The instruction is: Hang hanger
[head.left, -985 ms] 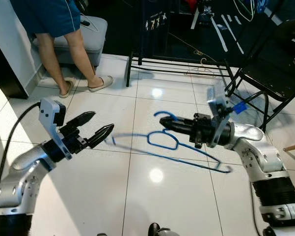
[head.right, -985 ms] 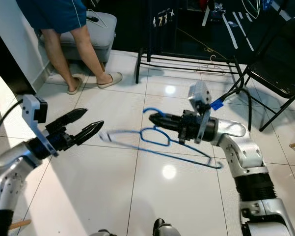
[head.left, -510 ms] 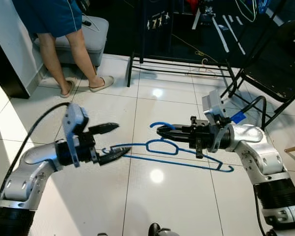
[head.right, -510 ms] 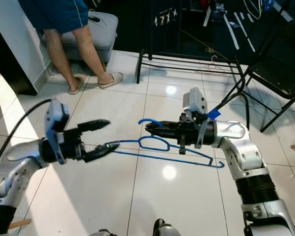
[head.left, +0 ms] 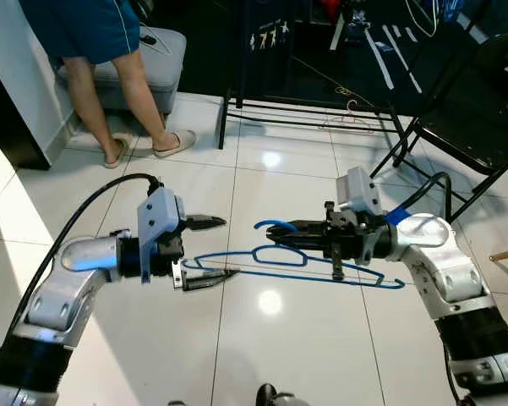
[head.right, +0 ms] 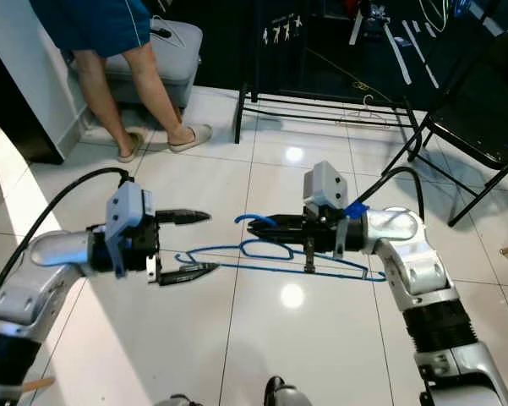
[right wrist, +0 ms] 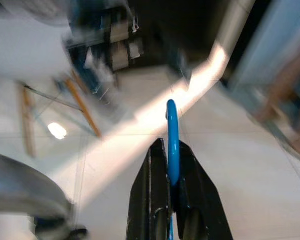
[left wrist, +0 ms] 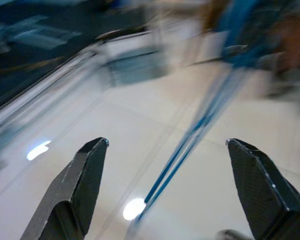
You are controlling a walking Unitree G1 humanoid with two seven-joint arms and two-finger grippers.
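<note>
My head views are bright and sharp; ceiling lights glare on the glossy floor (head.left: 269, 302). My two wrist views are blurred, with background smeared.

Two silver jointed arms with ribbed black sleeves toward the shoulders. Left gripper (head.left: 210, 250): two long black tapered fingers, pale grey camera block behind them, thick black cable looping back from the wrist. Right gripper (head.left: 275, 229): matching black fingers, grey block above, blue tag and black cable just behind the wrist.
</note>
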